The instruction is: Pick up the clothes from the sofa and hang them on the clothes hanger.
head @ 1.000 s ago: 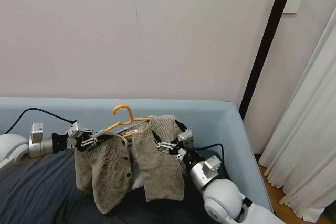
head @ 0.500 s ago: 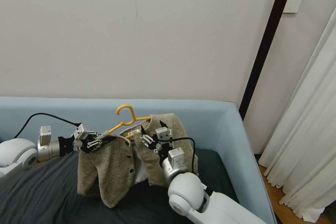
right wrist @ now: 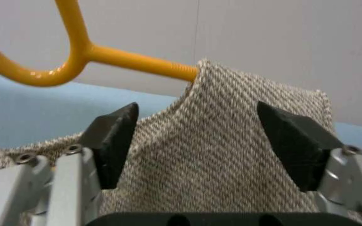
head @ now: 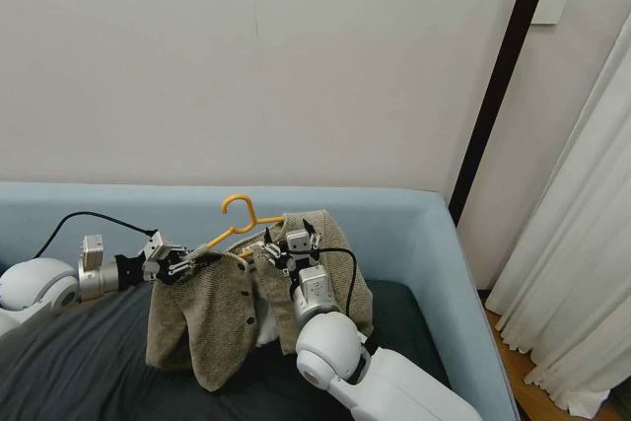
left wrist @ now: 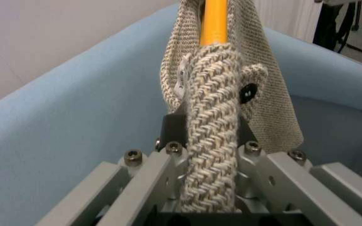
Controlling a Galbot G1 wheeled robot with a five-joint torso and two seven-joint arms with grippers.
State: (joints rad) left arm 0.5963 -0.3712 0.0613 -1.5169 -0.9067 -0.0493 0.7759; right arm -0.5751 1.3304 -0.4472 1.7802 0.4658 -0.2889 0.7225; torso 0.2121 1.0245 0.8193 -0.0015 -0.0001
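In the head view, the beige knitted cardigan with dark buttons [head: 207, 317] hangs over the light-blue upholstered sofa [head: 414, 212], near its back edge. It sits on an orange plastic hanger [head: 237, 210], hook up, long axis running from left gripper [head: 179, 265] to right gripper [head: 289, 246].

In the left wrist view, the left gripper is clamped on a knit shoulder and the hanger's end.

In the right wrist view, the right gripper gapes wide around the other shoulder, gripping nothing (best to seat that shoulder squarely before closing).
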